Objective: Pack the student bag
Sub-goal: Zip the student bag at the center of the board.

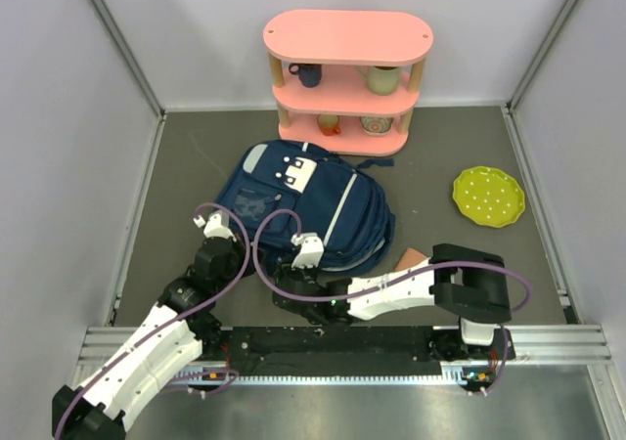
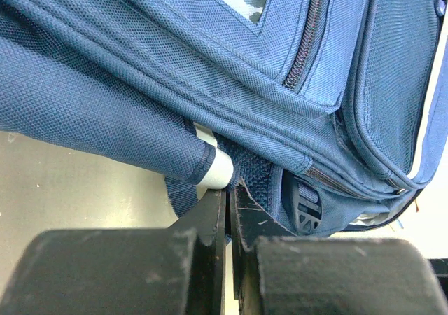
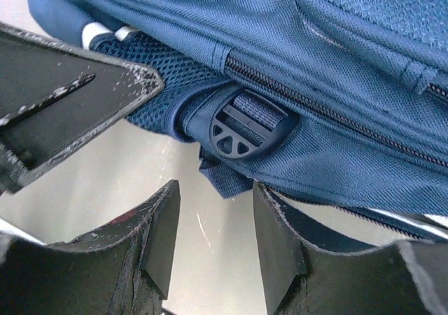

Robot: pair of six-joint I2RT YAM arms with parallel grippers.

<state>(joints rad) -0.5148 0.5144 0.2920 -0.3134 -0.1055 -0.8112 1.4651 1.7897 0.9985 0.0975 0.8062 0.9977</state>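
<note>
The student bag [image 1: 303, 205], navy blue with thin white stripes and a white patch, lies flat on the dark table. My left gripper [image 1: 238, 242] is at its near left edge. In the left wrist view the left gripper [image 2: 229, 192] is shut on the blue mesh edge of the student bag [image 2: 210, 70], beside a white band [image 2: 215, 166]. My right gripper [image 1: 309, 260] is at the bag's near edge. In the right wrist view the right gripper [image 3: 213, 217] is open and empty, just below a black buckle [image 3: 245, 126] and a loose strap end [image 3: 225, 178].
A pink three-tier shelf [image 1: 347, 39] with mugs and bowls stands at the back. A green dotted plate [image 1: 488, 196] lies at the right. A small pinkish-brown flat object [image 1: 411, 258] lies by the bag's near right corner. The left gripper's finger [image 3: 77, 105] shows close by in the right wrist view.
</note>
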